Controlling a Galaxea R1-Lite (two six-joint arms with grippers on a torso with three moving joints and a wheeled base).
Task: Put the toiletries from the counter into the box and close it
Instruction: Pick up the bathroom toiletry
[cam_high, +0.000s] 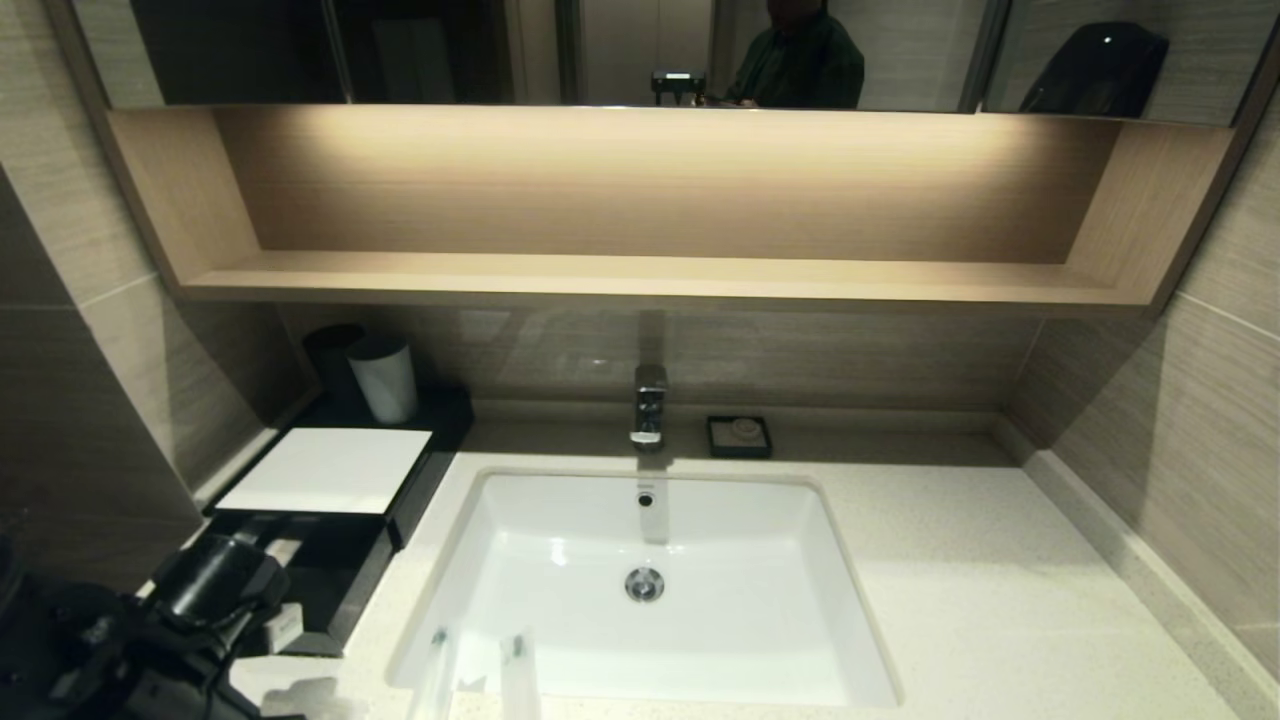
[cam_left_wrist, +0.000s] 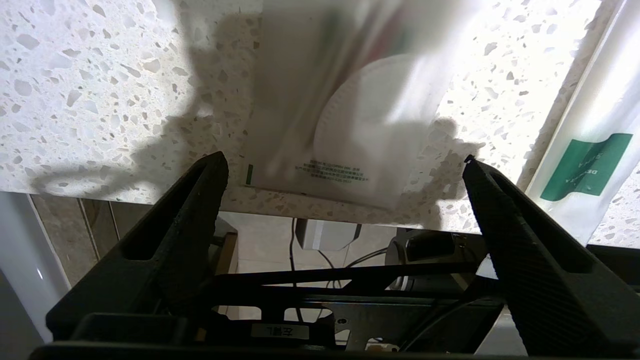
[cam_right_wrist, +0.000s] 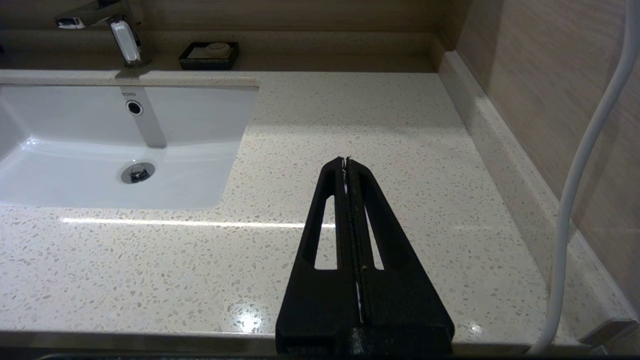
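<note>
My left gripper (cam_left_wrist: 344, 161) is open and empty, held above the counter's front edge (cam_left_wrist: 310, 202). Its arm (cam_high: 205, 590) shows at the lower left of the head view. A square clear packet with a white round item (cam_left_wrist: 360, 125) lies on the counter just beyond the fingertips. A long pale packet with a green label (cam_left_wrist: 585, 165) lies beside it. Two long packets (cam_high: 437, 668) (cam_high: 520, 668) rest at the basin's front rim. The black box with a white top panel (cam_high: 325, 468) stands at the left, with its front drawer (cam_high: 335, 580) pulled out. My right gripper (cam_right_wrist: 346, 161) is shut and empty over the counter (cam_right_wrist: 380, 125), to the right of the basin.
The white basin (cam_high: 650, 590) fills the middle, with a chrome tap (cam_high: 649, 405) behind it. A small black soap dish (cam_high: 739, 436) sits by the back wall. A white and a black cup (cam_high: 383, 378) stand behind the box. A wooden shelf (cam_high: 650, 275) runs above.
</note>
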